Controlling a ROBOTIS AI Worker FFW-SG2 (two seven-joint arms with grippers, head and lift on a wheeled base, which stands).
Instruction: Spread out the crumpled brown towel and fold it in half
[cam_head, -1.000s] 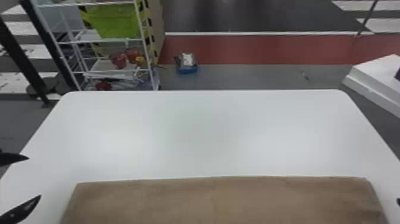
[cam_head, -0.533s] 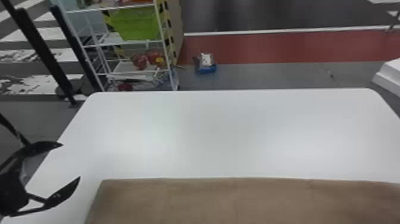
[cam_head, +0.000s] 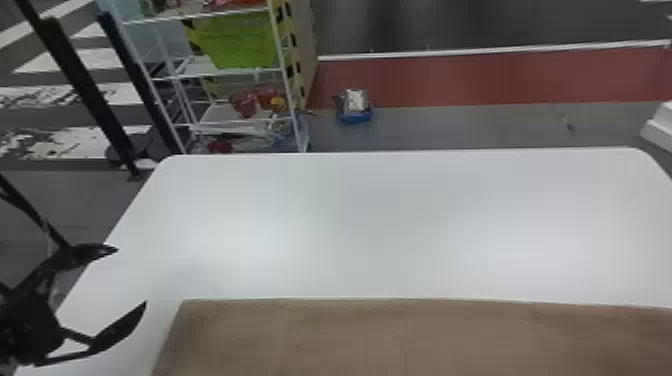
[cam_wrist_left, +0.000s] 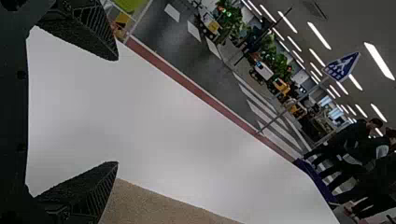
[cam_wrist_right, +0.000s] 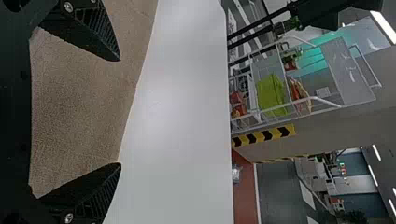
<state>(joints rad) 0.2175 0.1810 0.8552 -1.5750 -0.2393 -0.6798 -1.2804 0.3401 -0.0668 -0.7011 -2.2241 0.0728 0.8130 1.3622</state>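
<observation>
My left gripper (cam_head: 131, 275) stands open at the left of the head view, left of the brown towel (cam_head: 400, 335). The towel lies flat along the table's near side, its far edge nearly straight, its near part cut off by the view. In the left wrist view the open left gripper (cam_wrist_left: 117, 112) has nothing between its fingers, and a corner of the towel (cam_wrist_left: 154, 203) shows beside one finger. In the right wrist view my right gripper (cam_wrist_right: 120, 112) is open, with the towel (cam_wrist_right: 84, 107) spread out behind its fingers.
The white table (cam_head: 380, 225) extends beyond the towel's far edge. Past its far left corner stands a white wire rack (cam_head: 225, 72) with a green bin (cam_head: 240, 42). A small blue-based item (cam_head: 355, 106) lies on the floor behind the table.
The head view has turned to the left, so table and towel sit farther right in it. More of the left gripper has come into view, still open.
</observation>
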